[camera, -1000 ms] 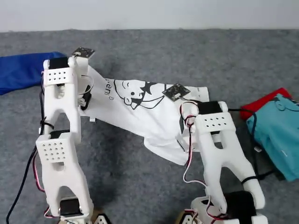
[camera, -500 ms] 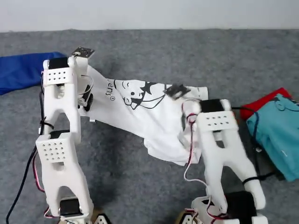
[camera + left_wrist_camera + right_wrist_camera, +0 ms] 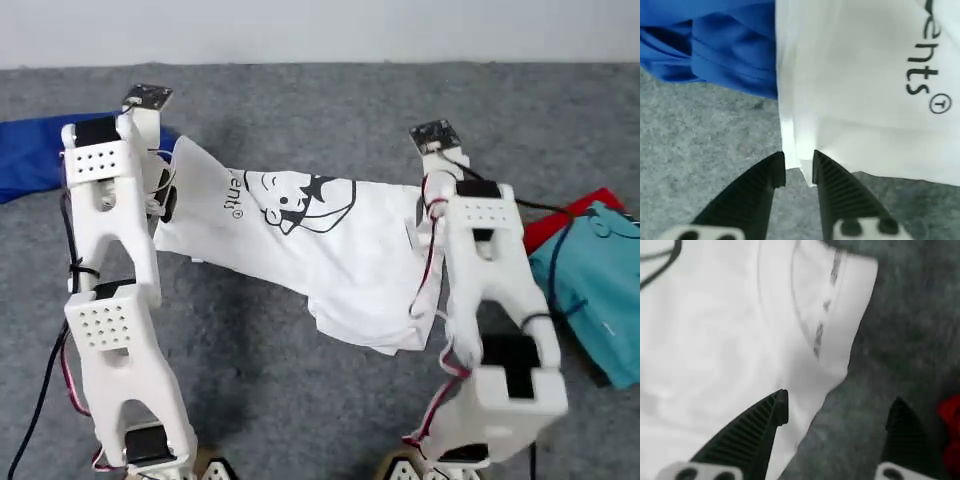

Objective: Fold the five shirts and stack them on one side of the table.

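**White shirt** (image 3: 330, 250): lies spread and rumpled on the grey worktop (image 3: 300, 400) between the two arms. The black cartoon print (image 3: 295, 200) and the lettering (image 3: 922, 75) face up. One edge is at the left end effector and the neckband (image 3: 822, 325) is at the right one.

**Left end effector** (image 3: 799, 167): slightly open at the white shirt's side edge. A narrow fold of white cloth lies between the two dark ribbed fingers (image 3: 771, 172). Grey worktop lies below and to either side of the fingers.

**Right end effector** (image 3: 837, 412): released, fingers set wide apart and grasping nothing. One finger (image 3: 772, 412) sits over white cloth just short of the neckband. The other is over bare worktop, off the shirt.

**Blue shirt** (image 3: 715, 45): bunched just beyond the left end effector. It meets the white shirt's edge ahead of the fingers.

**Teal shirt** (image 3: 595, 280): a folded heap out to the side of the right end effector, away from the white shirt and well apart from the fingers.

**Red shirt** (image 3: 575, 212): lies under the teal shirt, with its near corner showing beside it.
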Controlling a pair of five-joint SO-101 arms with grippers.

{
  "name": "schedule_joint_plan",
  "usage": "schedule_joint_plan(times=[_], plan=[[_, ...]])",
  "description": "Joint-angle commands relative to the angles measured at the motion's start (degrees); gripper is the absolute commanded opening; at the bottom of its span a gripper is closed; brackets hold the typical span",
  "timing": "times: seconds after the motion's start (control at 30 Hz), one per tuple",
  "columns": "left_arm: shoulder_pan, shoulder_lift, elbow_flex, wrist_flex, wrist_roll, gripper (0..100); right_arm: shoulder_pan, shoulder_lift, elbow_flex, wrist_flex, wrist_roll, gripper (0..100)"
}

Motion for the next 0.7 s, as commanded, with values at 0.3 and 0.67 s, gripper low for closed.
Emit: schedule_joint_plan(times=[0.3, 0.67], plan=[[0.62, -4.04, -1.98, 1.14, 2.73, 10, -6.20, 24.31, -25.14, 6.20, -0.53, 31.7], [0.62, -4.04, -1.01, 1.14, 2.73, 10, 1.10, 27.38, -26.99, 7.69, -0.62, 2.3]])
